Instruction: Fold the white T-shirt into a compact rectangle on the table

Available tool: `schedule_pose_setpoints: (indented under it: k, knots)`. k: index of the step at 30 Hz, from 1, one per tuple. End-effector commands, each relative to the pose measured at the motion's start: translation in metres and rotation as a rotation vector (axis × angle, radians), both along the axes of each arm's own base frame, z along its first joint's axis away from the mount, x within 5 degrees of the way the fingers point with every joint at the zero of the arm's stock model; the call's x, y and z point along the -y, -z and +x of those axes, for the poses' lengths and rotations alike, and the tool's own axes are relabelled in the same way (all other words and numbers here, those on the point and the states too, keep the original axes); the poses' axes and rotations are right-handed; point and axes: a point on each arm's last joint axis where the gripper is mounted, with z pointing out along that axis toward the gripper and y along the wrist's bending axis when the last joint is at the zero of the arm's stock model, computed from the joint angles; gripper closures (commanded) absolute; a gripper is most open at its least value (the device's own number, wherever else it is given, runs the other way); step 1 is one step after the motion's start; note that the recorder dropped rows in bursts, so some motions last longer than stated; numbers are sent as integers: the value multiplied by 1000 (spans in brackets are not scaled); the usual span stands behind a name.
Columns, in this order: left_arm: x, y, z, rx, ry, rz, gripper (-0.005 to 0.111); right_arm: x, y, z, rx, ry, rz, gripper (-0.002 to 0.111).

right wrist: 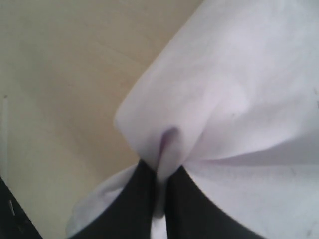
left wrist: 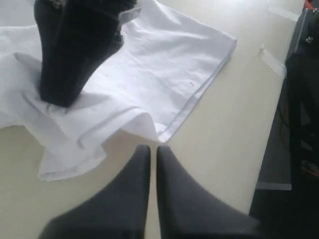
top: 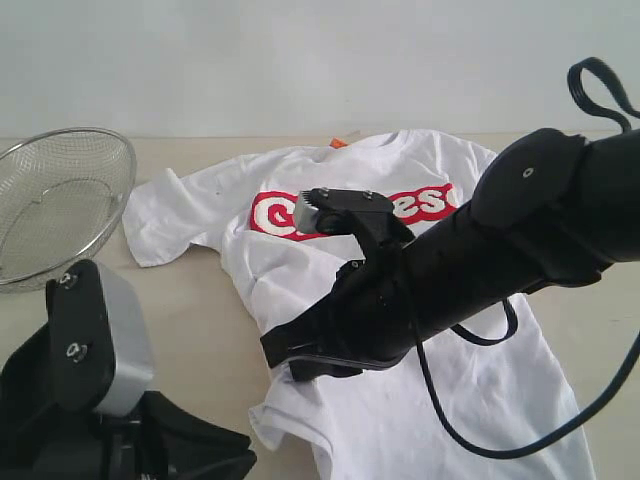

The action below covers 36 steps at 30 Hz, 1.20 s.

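Observation:
The white T-shirt [top: 215, 205] lies spread face up on the table [top: 200, 300], its red band of lettering [top: 275, 215] partly behind my right arm. My right gripper [top: 292, 366] reaches across the shirt to its left side near the hem. In the right wrist view the right gripper [right wrist: 160, 172] is shut on a pinched fold of the shirt [right wrist: 239, 99]. My left gripper [left wrist: 149, 149] is shut with nothing in it, over bare table [left wrist: 224, 124] just short of a hem corner of the shirt [left wrist: 164, 59]. The right gripper [left wrist: 60, 97] shows dark there, down on the bunched cloth.
A wire mesh bowl [top: 55, 200] stands at the back left of the table. A small orange tag [top: 339, 143] shows at the shirt's collar. My left arm [top: 90, 400] fills the near left corner. The table's edge [left wrist: 279, 149] runs beside dark equipment.

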Motion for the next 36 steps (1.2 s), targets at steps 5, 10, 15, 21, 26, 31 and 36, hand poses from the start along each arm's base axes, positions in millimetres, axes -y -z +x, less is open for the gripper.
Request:
schedule_pose_setpoints:
  k: [5, 10, 15, 21, 26, 31, 36]
  knots:
    - [-7, 8, 2, 233, 124, 144, 102, 0, -3, -1, 13, -5, 5, 108]
    - [-8, 15, -3, 318, 83, 130, 102, 0, -3, -1, 15, -3, 4, 108]
    - [-7, 37, -7, 349, 35, 187, 102, 1, -3, 0, 22, 3, 2, 108]
    - [-6, 77, 2, 323, -111, 353, 102, 1, -3, 1, 26, 7, 1, 108]
    - [7, 83, 15, 339, -236, 321, 86, 1, -3, 0, 20, 1, 3, 108]
    - [27, 77, 15, 267, -198, 238, 45, 1, -3, 0, 21, -1, 3, 108]
    - [30, 82, 15, 238, -189, 254, 44, 1, -3, 0, 22, 1, 2, 108]
